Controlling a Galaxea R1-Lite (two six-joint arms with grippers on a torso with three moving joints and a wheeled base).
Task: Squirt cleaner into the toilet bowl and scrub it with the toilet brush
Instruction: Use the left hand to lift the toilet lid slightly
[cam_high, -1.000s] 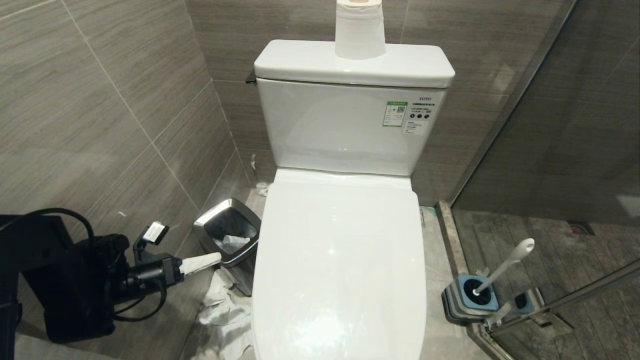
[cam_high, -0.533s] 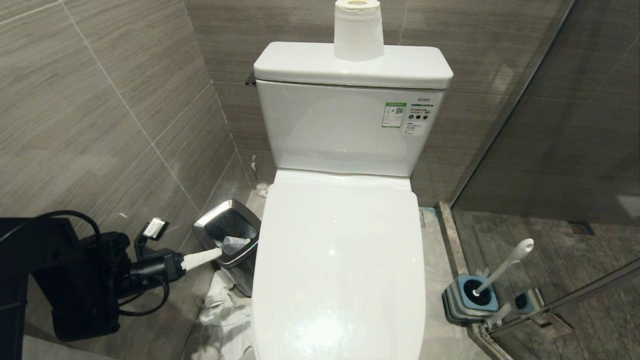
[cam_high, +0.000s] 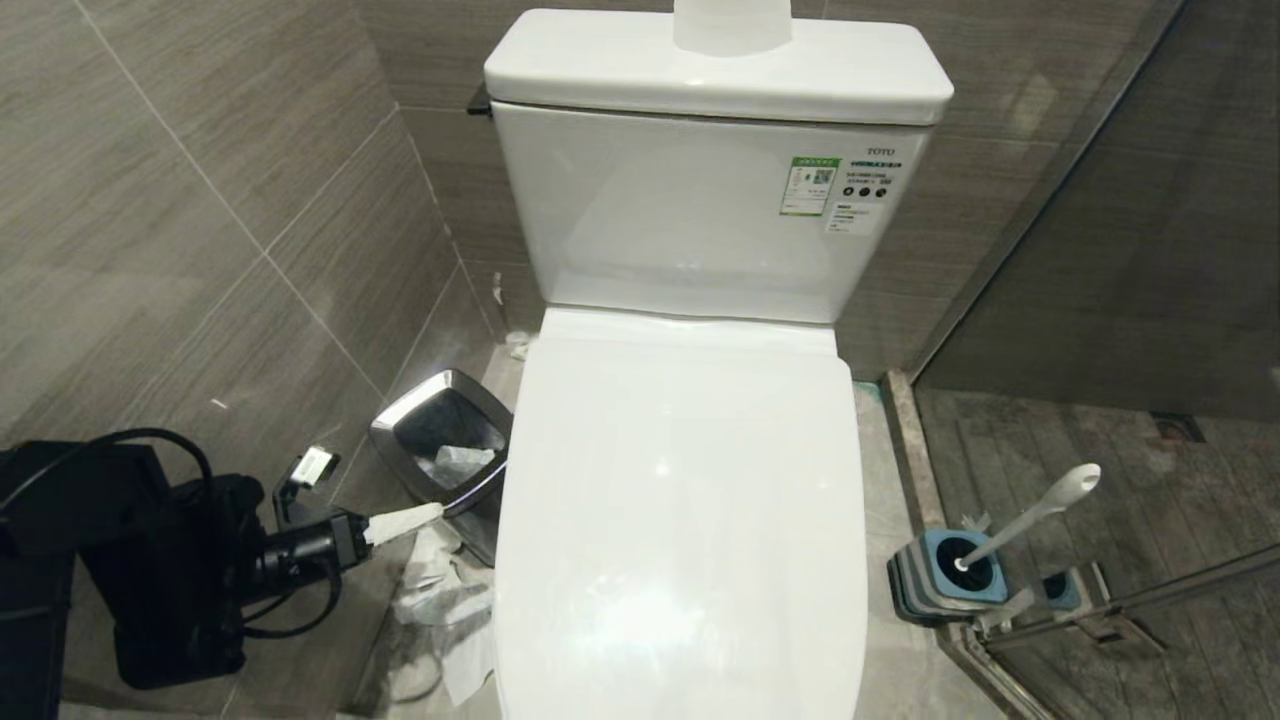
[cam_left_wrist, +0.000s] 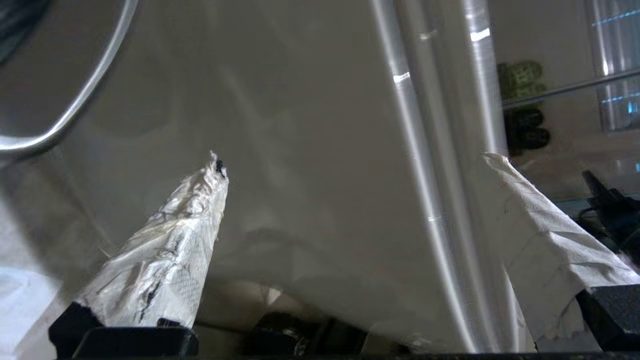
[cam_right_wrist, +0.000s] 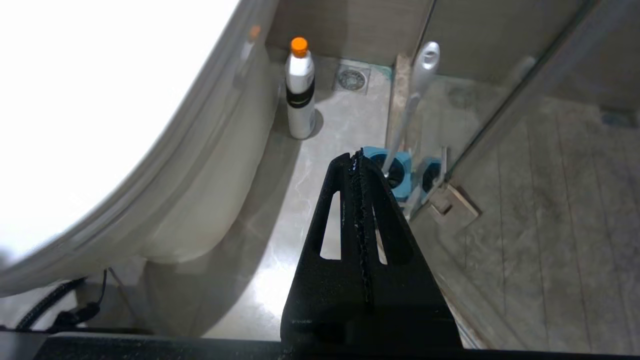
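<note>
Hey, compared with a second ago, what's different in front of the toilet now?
Mostly the view itself: the camera tipped down and closer, so the whole scene shifted. The left gripper stays open beside the steel bin, holding nothing. The toilet lid is still down, and the toilet brush still stands in its holder.

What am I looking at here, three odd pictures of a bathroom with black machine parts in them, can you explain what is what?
This is a two-armed robot. One picture comes from a camera on its head, looking down at a toilet with the lid shut. The other two come from cameras on its wrists.

The left gripper, with white wrapped fingers, is open and empty, low beside the toilet near a small steel bin and crumpled paper on the floor.

The right gripper is shut and holds nothing. Its camera shows a white bottle with an orange cap on the floor and the toilet brush standing in its blue holder.
</note>
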